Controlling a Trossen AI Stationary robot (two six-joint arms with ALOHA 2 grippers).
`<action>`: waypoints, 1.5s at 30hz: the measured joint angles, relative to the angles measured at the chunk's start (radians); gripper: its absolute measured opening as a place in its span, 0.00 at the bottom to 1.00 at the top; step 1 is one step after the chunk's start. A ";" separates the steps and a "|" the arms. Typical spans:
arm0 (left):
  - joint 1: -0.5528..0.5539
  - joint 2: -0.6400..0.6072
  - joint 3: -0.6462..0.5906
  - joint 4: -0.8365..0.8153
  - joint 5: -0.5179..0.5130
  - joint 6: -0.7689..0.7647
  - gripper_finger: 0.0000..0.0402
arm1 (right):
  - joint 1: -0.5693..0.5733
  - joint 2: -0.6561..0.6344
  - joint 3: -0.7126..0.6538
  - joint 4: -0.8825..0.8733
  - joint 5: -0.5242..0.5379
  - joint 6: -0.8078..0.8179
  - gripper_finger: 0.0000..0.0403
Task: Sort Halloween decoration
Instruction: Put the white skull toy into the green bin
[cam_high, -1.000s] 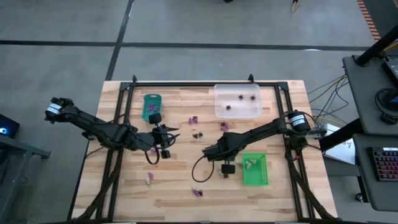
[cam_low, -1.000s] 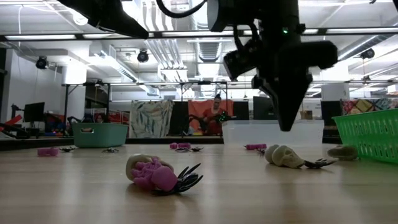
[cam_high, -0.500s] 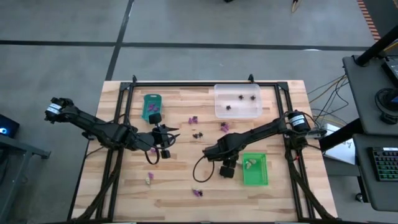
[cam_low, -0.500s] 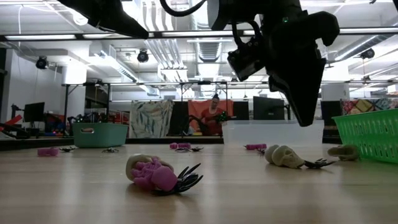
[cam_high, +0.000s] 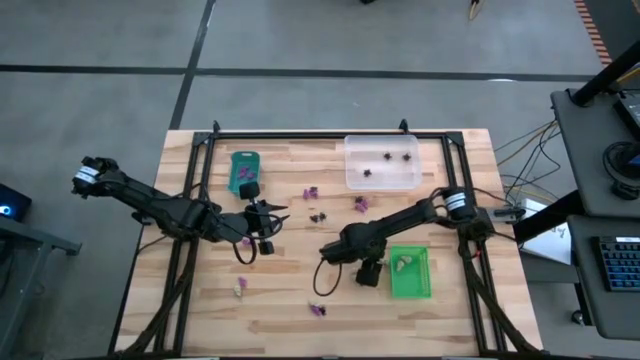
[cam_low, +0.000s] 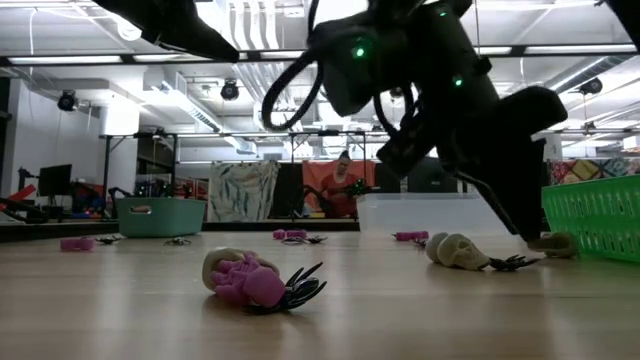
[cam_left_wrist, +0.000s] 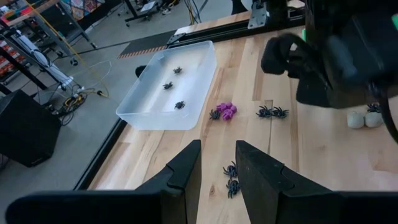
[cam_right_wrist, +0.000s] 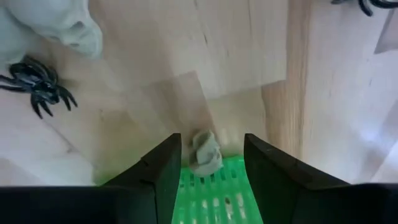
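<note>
- Four views are showing you one moment; from the high view first, your left hand (cam_high: 268, 226) is hovering over the middle-left of the wooden surface (cam_high: 290, 290), just below the teal tray (cam_high: 243, 170). Nothing is sitting between its fingers.
- Your right hand (cam_high: 368, 271) is hanging just beside the left wall of the green tray (cam_high: 410, 273), in which a pale trinket (cam_high: 402, 263) is lying. Black spiders (cam_high: 384, 157) are resting in the clear tray (cam_high: 381, 161), while purple trinkets (cam_high: 311, 192) and several cream pieces (cam_high: 239, 286) are lying loose on the boards.
- Low view: your right hand (cam_low: 525, 215) is reaching down close to the surface next to the green tray (cam_low: 595, 215), near a cream skull (cam_low: 457, 250) with a black spider (cam_low: 512, 263) touching it. Nearer the camera, a purple trinket (cam_low: 245, 281) is lying against another black spider (cam_low: 298, 287).
- Left wrist view: your left hand's fingers (cam_left_wrist: 185, 174) are standing a narrow gap apart with nothing visible between them, looking toward the clear tray (cam_left_wrist: 169, 87) and scattered spiders (cam_left_wrist: 271, 112).
- Right wrist view: your right hand's fingers (cam_right_wrist: 163, 168) are spread apart, gripping nothing; a pale trinket (cam_right_wrist: 205, 151) is sitting between them at the green tray's rim (cam_right_wrist: 214, 190).
</note>
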 joint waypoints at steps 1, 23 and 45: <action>0.000 0.000 0.000 0.000 0.000 0.000 0.20 | 0.000 0.015 0.016 -0.019 0.000 -0.012 0.41; 0.000 0.000 0.000 0.000 0.000 0.000 0.20 | 0.000 0.141 0.099 -0.129 -0.002 -0.110 0.41; 0.000 0.000 0.000 0.000 0.000 0.000 0.20 | 0.000 0.140 0.111 -0.109 0.002 -0.131 0.03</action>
